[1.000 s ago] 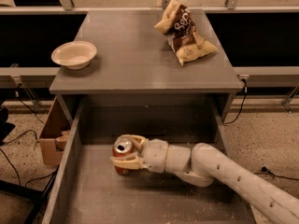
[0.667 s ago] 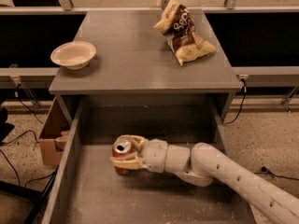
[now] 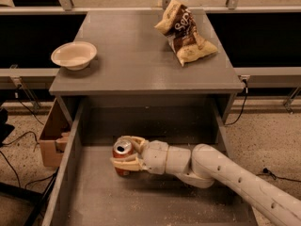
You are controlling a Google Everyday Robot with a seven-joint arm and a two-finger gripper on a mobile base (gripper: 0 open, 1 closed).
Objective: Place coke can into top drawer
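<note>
The top drawer (image 3: pixel 94 197) is pulled open below the grey cabinet top, its speckled grey floor showing. The red coke can (image 3: pixel 122 154) stands upright on the drawer floor, left of middle, silver top with pull-tab facing up. My gripper (image 3: pixel 123 156) reaches in from the lower right on a white arm. Its cream fingers (image 3: pixel 128 164) wrap the can on both sides, now opening. The can's lower part is partly hidden by the fingers.
A cream bowl (image 3: pixel 74 55) sits on the cabinet top (image 3: pixel 141 65) at the left. A brown-and-tan chip bag (image 3: pixel 185 34) lies at the back right. A brown cardboard box (image 3: pixel 51 140) stands on the floor left of the drawer. Cables run on the floor.
</note>
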